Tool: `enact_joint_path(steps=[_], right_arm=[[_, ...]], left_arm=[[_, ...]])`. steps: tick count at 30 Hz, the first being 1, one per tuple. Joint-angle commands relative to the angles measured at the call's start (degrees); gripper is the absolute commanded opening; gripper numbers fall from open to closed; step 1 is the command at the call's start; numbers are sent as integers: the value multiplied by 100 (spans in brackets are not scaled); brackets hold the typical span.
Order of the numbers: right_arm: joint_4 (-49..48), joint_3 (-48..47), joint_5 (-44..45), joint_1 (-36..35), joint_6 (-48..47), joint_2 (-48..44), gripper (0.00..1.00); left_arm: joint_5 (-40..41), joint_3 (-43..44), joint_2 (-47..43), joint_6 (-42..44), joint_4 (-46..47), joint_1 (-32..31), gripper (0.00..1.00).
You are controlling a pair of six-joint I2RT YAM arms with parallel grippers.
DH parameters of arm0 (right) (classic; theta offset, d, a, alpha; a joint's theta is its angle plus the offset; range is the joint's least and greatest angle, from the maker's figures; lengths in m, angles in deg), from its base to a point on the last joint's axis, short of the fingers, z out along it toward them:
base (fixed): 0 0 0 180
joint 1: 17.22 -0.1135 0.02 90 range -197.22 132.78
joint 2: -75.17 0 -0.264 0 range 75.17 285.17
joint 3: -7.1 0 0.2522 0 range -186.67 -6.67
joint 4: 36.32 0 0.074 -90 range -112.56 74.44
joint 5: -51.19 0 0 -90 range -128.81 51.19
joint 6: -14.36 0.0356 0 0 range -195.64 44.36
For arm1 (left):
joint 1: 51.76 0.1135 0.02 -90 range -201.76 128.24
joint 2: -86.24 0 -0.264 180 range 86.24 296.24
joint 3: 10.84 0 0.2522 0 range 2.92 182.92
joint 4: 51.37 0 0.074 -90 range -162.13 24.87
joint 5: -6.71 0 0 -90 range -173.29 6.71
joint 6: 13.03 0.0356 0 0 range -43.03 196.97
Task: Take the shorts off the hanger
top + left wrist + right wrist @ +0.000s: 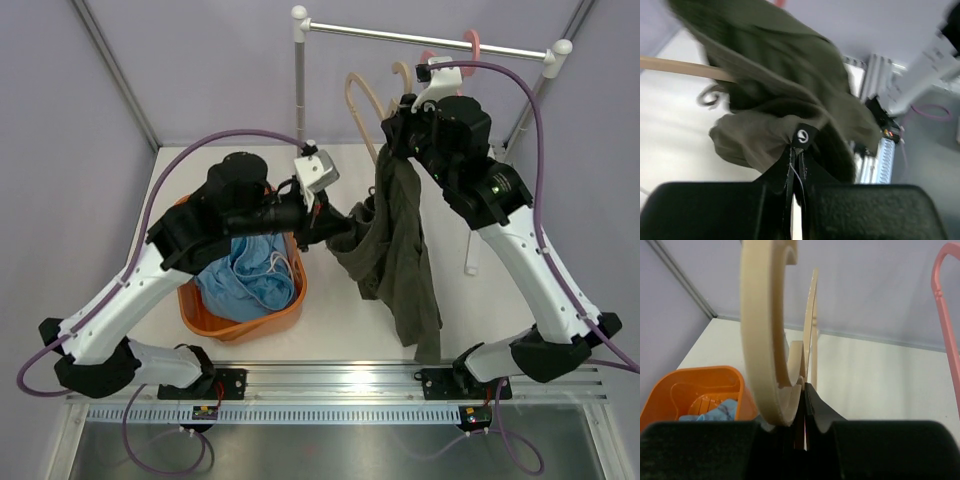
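Step in hand: pulling olive shorts off hanger. Blue shorts lie in basket, near-left of worktop, so that half looks done.

Right hand clamped on hanger hook, raised near far edge under rack. Left hand pinched tight on olive cloth fold (waist or hem, cannot tell).

Olive shorts draped over hanger bar, mid-worktop, long end toward near edge.

Next move, as judged: left drags cloth toward basket until it slips off bar, while right holds hanger steady.
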Motion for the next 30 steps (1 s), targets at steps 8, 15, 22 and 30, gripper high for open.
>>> enact_joint_path(steps=[8, 15, 22, 30], right_arm=[[-558, -1916, 865, -35, -128, 1133, 0], [-391, -2366, 970, 53, -146, 1476, 0], [-57, -2086, 918, 62, -50, 1213, 0], [-4, -1031, 935, 62, 12, 317, 0]], left_arm=[[-342, -521, -366, 697, -1438, -1625, 0], [140, -890, -752, 478, -1088, -2171, 0], [3303, 312, -639, 758, -675, -2110, 0], [5932, 3500, 248, 2690, 1020, -1600, 0]])
